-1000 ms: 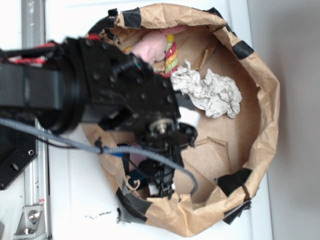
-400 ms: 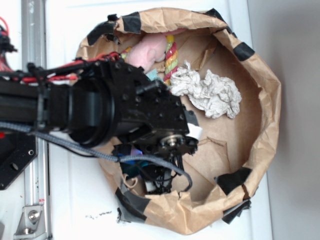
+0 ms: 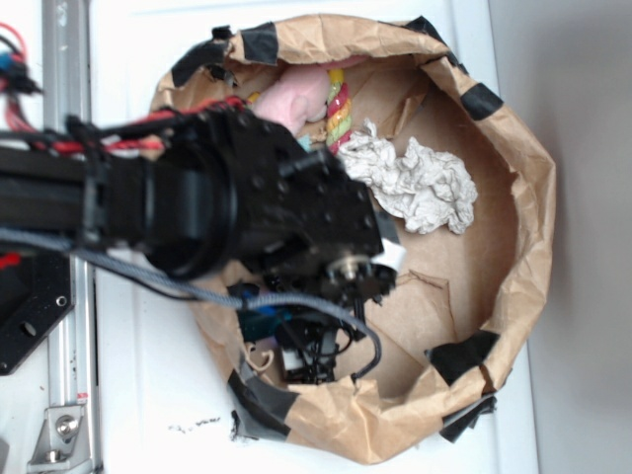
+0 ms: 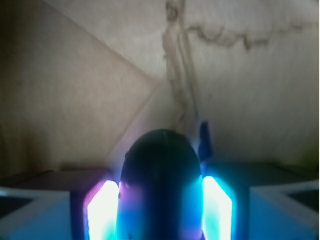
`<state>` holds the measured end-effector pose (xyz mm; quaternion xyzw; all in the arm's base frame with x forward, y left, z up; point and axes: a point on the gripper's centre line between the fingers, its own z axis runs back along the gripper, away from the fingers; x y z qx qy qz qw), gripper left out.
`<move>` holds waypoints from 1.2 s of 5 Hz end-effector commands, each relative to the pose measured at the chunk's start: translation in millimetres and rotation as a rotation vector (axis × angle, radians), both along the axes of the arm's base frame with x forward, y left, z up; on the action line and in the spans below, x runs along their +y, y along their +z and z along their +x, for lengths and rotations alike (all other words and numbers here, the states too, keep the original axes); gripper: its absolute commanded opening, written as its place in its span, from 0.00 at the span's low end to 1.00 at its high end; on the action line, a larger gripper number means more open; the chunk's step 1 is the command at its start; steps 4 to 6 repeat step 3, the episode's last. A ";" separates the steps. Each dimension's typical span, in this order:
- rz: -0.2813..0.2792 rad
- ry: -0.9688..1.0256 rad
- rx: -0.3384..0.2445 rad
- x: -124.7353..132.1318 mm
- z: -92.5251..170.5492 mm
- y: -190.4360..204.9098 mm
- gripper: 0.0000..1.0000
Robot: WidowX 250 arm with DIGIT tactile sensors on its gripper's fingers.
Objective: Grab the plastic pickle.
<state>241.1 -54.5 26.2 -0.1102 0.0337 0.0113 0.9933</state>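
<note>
Wrist view showed the plastic pickle (image 4: 161, 185) wedged between the two glowing pads (image 4: 103, 212) at the bottom centre, so the claw (image 4: 160, 212) appeared clamped on it; the grab looked essentially made, with only lifting left. Exterior view had the black arm (image 3: 197, 217) reaching from the left edge into the paper bag (image 3: 523, 197), its claw (image 3: 311, 360) pointing toward the lower rim, pickle hidden there.

Smooth glossy plastic pickle (image 4: 161, 185); creased matt brown paper bag (image 3: 513, 237); crumpled rough paper wad (image 3: 420, 186).
</note>
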 end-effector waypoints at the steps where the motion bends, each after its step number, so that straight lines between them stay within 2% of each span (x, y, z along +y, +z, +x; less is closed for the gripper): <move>1: 0.147 -0.052 -0.282 35.7 37.7 72.9 0.00; 2: 0.147 -0.046 -0.315 37.4 40.3 88.5 0.00; 3: 0.158 -0.037 -0.288 36.0 38.9 84.8 0.00; 6: 0.158 -0.037 -0.288 36.0 38.9 84.8 0.00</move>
